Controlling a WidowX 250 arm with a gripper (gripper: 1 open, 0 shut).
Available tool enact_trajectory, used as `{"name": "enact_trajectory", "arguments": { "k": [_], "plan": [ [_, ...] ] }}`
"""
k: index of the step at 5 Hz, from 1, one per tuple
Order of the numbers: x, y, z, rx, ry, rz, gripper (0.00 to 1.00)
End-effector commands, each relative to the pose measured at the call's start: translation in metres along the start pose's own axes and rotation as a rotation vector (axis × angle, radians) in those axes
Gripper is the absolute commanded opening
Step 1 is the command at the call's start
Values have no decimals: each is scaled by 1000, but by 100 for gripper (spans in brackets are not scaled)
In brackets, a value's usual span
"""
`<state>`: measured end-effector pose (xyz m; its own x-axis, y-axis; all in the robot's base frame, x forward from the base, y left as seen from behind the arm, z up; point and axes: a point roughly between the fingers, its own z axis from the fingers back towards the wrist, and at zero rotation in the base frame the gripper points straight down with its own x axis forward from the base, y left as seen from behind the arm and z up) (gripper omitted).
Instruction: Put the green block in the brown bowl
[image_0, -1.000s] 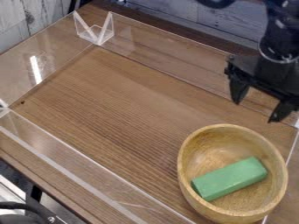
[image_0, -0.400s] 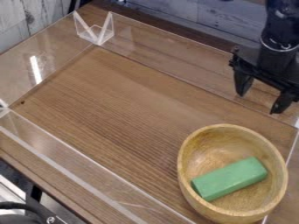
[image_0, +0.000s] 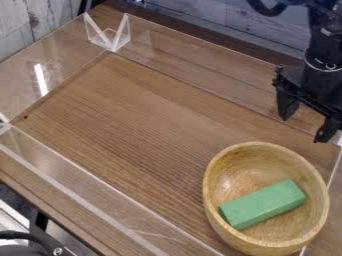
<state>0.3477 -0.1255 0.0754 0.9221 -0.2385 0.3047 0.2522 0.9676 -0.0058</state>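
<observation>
Surrounding wooden table (image_0: 134, 110), clear walls (image_0: 60, 165)

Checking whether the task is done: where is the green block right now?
The green block lies inside the brown bowl at the lower right, with the open gripper above and apart.

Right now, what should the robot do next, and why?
Probably nothing more than lift away and stop. The green block already lies inside the brown bowl, and the gripper hangs open and empty beyond the bowl's far rim, so the job looks done.
</observation>
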Motion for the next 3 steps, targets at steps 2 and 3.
{"name": "enact_trajectory", "arguments": {
  "k": [2, 3],
  "plan": [
    [-21, 3, -1, -39, 21, -43, 100],
    [-31, -5, 0, -37, 61, -43, 100]
  ]
}}
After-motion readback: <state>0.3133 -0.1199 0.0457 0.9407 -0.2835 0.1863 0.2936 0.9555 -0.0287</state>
